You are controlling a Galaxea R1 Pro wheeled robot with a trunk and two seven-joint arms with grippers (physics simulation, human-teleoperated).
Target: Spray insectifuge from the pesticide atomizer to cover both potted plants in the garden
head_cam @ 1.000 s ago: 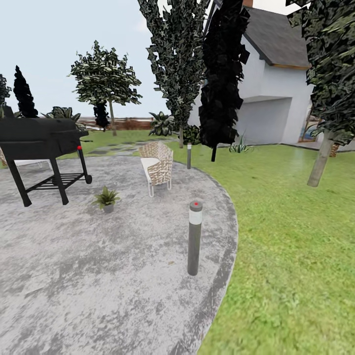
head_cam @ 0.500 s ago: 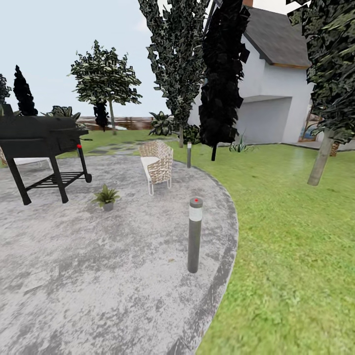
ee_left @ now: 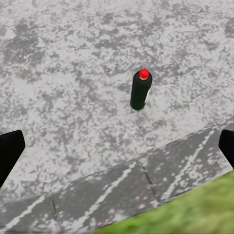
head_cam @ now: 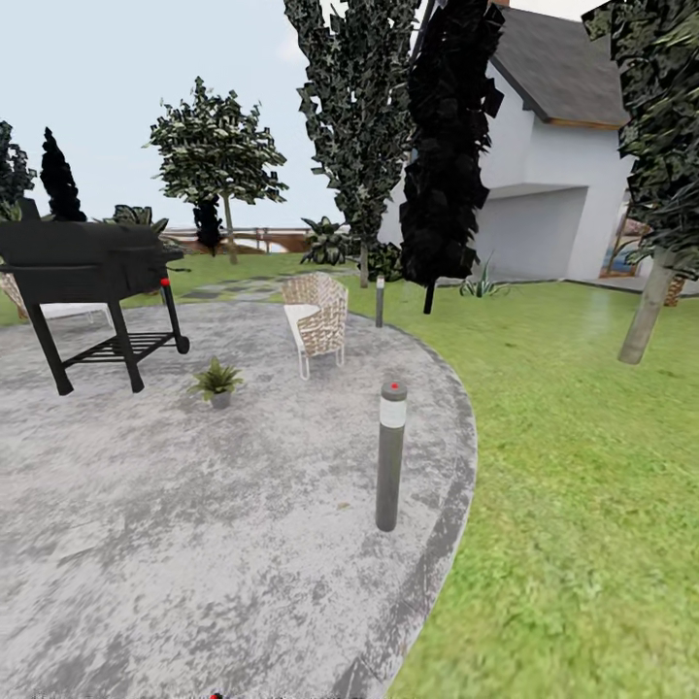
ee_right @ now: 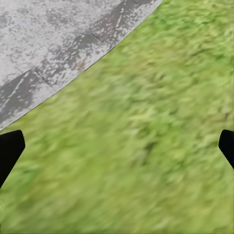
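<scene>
On the rough grey paving (head_cam: 194, 505), a black barbecue grill on wheels (head_cam: 87, 291) stands at the far left. Just right of it sits a small potted plant with pointed green leaves (head_cam: 217, 380), then a wicker chair (head_cam: 316, 320). A grey bollard with a whitish band and red top (head_cam: 390, 456) stands upright near the paving's edge, green lawn (head_cam: 582, 466) beyond. Both claws are spread wide, holding nothing: the left gripper (ee_left: 117, 148) over paving, the right gripper (ee_right: 117, 148) over grass.

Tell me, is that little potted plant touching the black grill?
Apart. The head view shows the potted plant standing alone on the paving, with bare grey ground between it and the grill legs.
</scene>
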